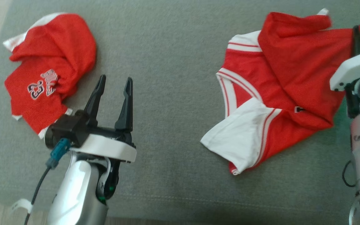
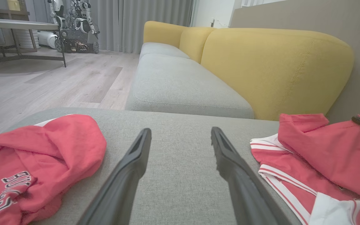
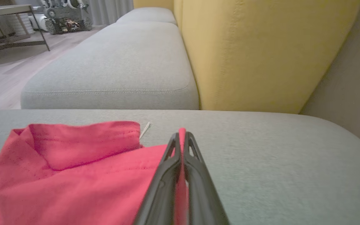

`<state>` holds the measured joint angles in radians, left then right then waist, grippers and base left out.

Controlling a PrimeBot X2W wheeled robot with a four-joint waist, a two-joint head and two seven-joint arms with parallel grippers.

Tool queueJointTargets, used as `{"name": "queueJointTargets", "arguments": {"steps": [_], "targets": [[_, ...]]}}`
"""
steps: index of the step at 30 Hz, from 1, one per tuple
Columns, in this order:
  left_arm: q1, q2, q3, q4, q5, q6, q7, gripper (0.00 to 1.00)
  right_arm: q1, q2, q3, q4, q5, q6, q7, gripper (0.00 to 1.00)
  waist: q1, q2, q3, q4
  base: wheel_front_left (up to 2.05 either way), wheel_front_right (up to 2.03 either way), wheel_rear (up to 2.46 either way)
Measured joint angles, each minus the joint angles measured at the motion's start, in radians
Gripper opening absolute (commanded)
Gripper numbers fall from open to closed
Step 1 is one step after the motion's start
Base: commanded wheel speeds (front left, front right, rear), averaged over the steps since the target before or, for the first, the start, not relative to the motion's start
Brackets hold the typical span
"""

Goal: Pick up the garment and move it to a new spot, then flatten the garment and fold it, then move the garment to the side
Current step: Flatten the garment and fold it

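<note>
Two red-and-white shirts lie on one grey cushion (image 1: 173, 47). The gripped shirt (image 1: 292, 68) sits at 3 o'clock, its far edge pinched between the closed fingers of the right gripper (image 1: 359, 32). The other shirt (image 1: 52, 56) lies at 10 o'clock. The left gripper (image 1: 116, 78), at 9 o'clock, hangs spread wide and empty between them.

on cushion (image 1: 173, 56): garment (image 1: 280, 87) right, second garment (image 1: 48, 62) far left, well apart. left end effector (image 1: 116, 78) over bare cushion between them, nearer the second garment. right end effector (image 3: 182, 137) at garment's right edge, fabric clamped in it. sofa seat (image 2: 183, 84) behind cushion, backrest (image 2: 277, 68) on its right.
</note>
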<state>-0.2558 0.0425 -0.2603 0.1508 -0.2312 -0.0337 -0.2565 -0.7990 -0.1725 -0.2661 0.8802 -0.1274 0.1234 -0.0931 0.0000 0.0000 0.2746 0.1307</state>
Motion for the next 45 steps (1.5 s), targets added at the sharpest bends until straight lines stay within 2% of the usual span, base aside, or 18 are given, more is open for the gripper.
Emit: {"name": "queueJointTargets", "arguments": {"steps": [4, 8, 13, 19, 27, 45], "targets": [[0.031, 0.0, 0.002, 0.0, 0.0, 0.008, 0.0, 1.0, 0.063, 0.003, -0.04, -0.104, 0.022, 0.0, 0.037, 0.0, 0.0, 0.0, -0.042, -0.03, 0.0, 0.0, 0.0], [0.053, 0.0, 0.0, -0.003, -0.001, 0.017, 0.0, 1.0, 0.164, 0.011, -0.135, -0.257, 0.041, 0.0, 0.105, 0.0, 0.0, 0.0, -0.083, -0.063, 0.0, 0.0, 0.0], [0.071, 0.0, -0.022, -0.001, -0.018, 0.014, 0.0, 1.0, 0.336, 0.07, -0.273, -0.484, 0.049, 0.0, 0.19, 0.0, 0.0, 0.0, -0.113, -0.107, 0.0, 0.0, 0.0], [0.073, 0.001, -0.14, 0.163, -0.019, -0.066, 0.0, 1.0, 0.476, 0.128, -0.266, -0.63, 0.107, 0.0, 0.271, 0.0, 0.0, 0.0, -0.119, -0.158, 0.0, 0.0, 0.0], [0.043, 0.003, -0.257, 0.335, -0.05, -0.09, 0.027, 1.0, 0.486, 0.13, -0.213, -0.67, 0.163, 0.0, 0.289, 0.0, 0.0, 0.0, -0.104, -0.199, 0.0, 0.0, 0.0], [-0.099, 0.002, -0.376, 0.5, -0.126, -0.09, 0.017, 1.0, 0.482, 0.13, -0.179, -0.67, 0.181, 0.0, 0.287, 0.0, 0.0, 0.0, -0.067, -0.228, 0.0, 0.0, 0.0]]}}
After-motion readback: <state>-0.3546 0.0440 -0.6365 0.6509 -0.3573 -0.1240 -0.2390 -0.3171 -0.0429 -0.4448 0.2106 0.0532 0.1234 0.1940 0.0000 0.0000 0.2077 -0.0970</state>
